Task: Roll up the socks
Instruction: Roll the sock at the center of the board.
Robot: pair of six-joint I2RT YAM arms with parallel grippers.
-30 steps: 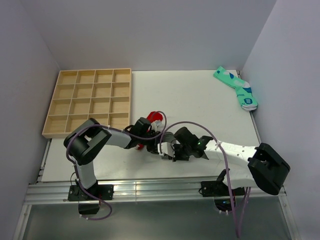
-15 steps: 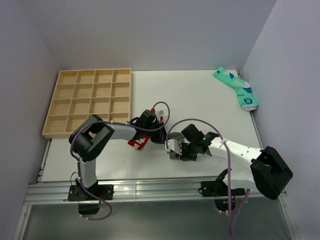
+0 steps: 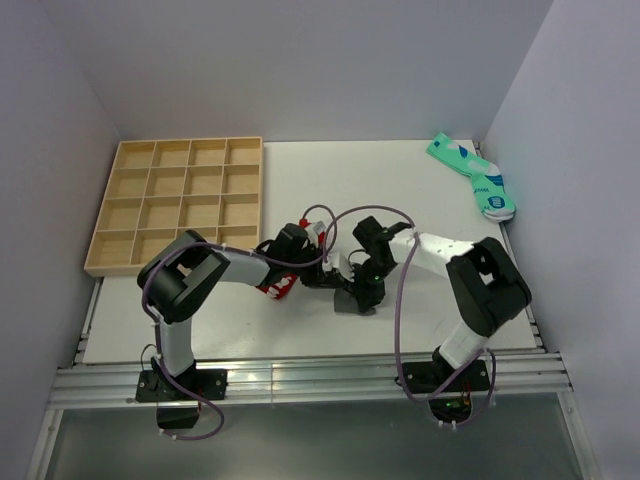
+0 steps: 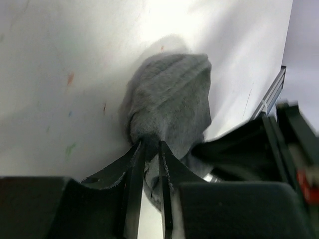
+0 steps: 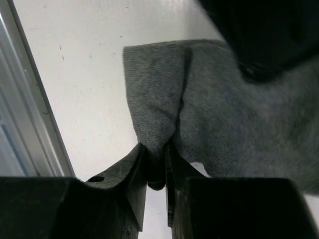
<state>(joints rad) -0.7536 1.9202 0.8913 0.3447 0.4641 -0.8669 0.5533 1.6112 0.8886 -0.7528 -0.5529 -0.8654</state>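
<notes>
Two two-finger grippers meet on one plain dark grey fabric sock (image 3: 352, 303). It lies crumpled on the flat white table (image 3: 420, 200), nearer than the pale wooden grid tray (image 3: 180, 205) and to the right of it.

Left gripper (image 4: 150, 145): fingers drawn almost together, pinching a fold of the dark grey fabric sock between the tips. The rest of the fabric bunches up just beyond them.

Right gripper (image 5: 155, 149): fingers likewise drawn close, clamping a folded edge of the same sock. The left gripper's dark body is just beyond.

Bright red fabric sock with white markings (image 3: 274, 288): lies just off the tray's near right corner, partly hidden beneath the left arm. Whether it touches the grey sock cannot be told.

Mint-green patterned socks (image 3: 475, 178): lie well apart to the right of the tray, level with its far rows, beside the right wall.
</notes>
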